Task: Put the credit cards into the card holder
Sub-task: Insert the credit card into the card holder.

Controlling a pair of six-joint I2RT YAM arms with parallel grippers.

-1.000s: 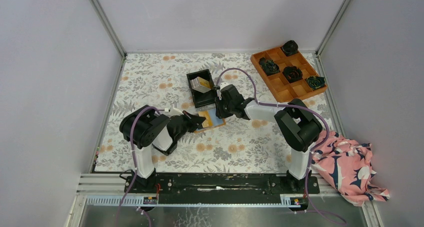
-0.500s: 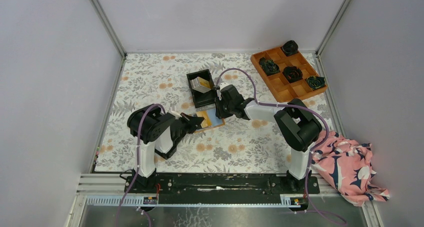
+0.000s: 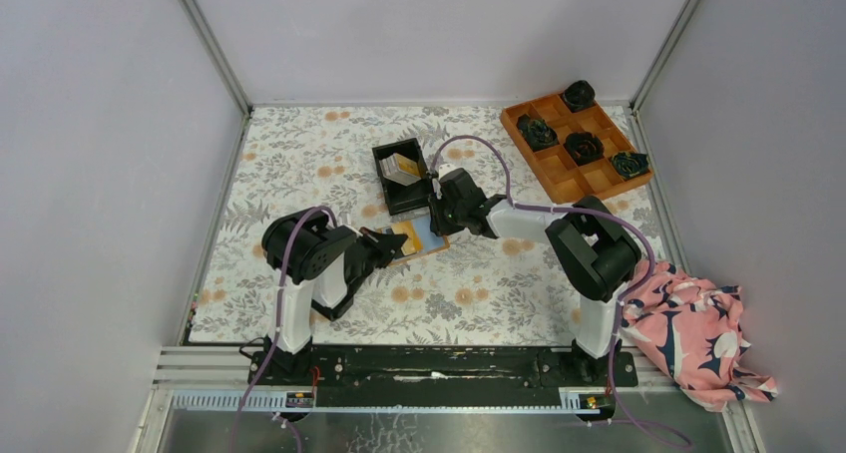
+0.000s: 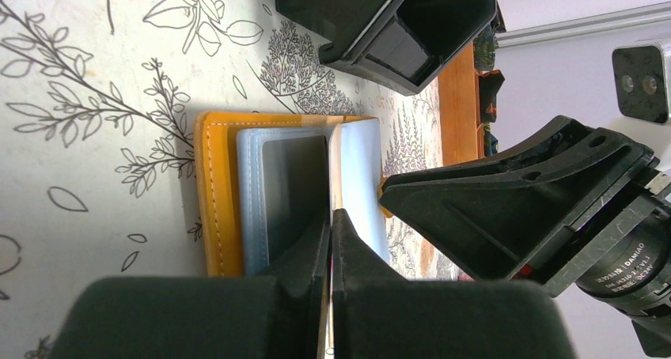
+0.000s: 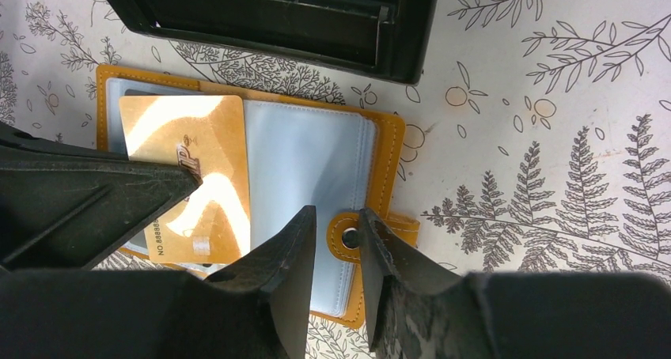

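Covering the worktop [image 3: 299,164]: pale floral sheet, with lilac walls [image 3: 439,34] around.
Left gripper [image 4: 331,217]: jaws pinched on a gold card [image 5: 190,161] over the card holder [image 5: 305,153], mid-worktop.
Black bin [image 3: 409,202]: just beside the holder's far side, credit cards [image 3: 404,166] inside.
Right gripper [image 5: 336,215]: jaws part-way apart astride the snap tab [image 5: 346,236] — grip unclear.
Orange tray [image 3: 569,182]: far right corner.
Pink cloth [image 3: 698,333]: off the near right corner.

You can read "DAMIAO" on the motor housing [image 4: 627,255], four o'clock in the left wrist view. The gold card [image 5: 186,177] shows "8888" at its seven o'clock corner.

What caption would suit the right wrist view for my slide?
Left gripper holds a gold card on the open holder beside the bin; right fingers straddle its snap tab.
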